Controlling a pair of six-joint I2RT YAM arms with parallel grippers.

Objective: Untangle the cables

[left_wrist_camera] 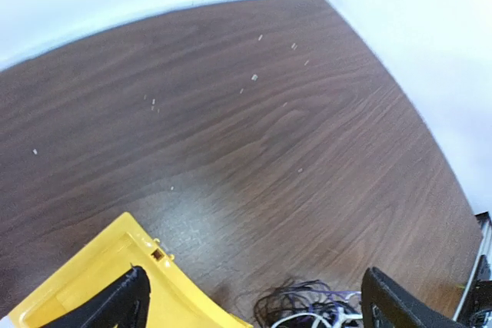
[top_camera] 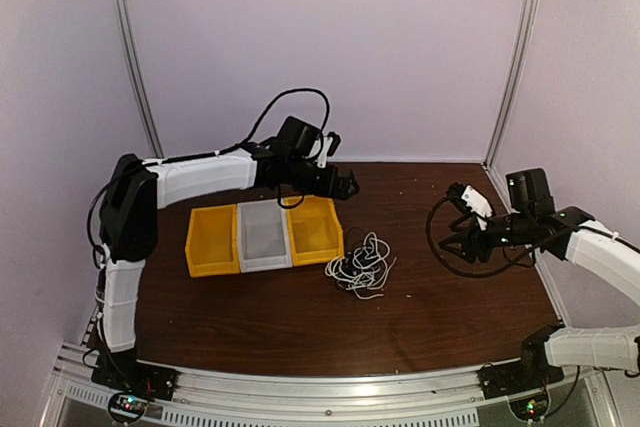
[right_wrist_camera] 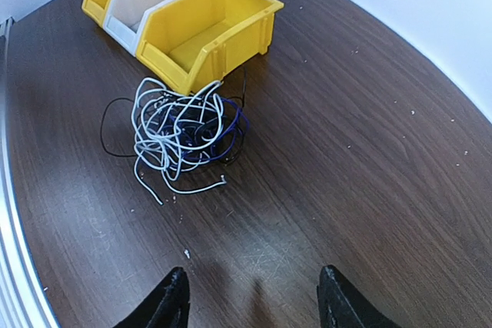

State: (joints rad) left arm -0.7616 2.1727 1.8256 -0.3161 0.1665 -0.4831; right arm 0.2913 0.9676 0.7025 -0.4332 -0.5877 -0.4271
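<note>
overhead and wrist views, cables common

cables: white, black and dark blue cords, tangled in 1 loose heap
pose: lying flat, loops spread, white ends trailing out
place: on the tabletop, just beside the right yellow bin

Our left arm and right arm wear white shells over black joints. A thick black cable loops at each wrist. Our left gripper and right gripper have black fingers.
</note>
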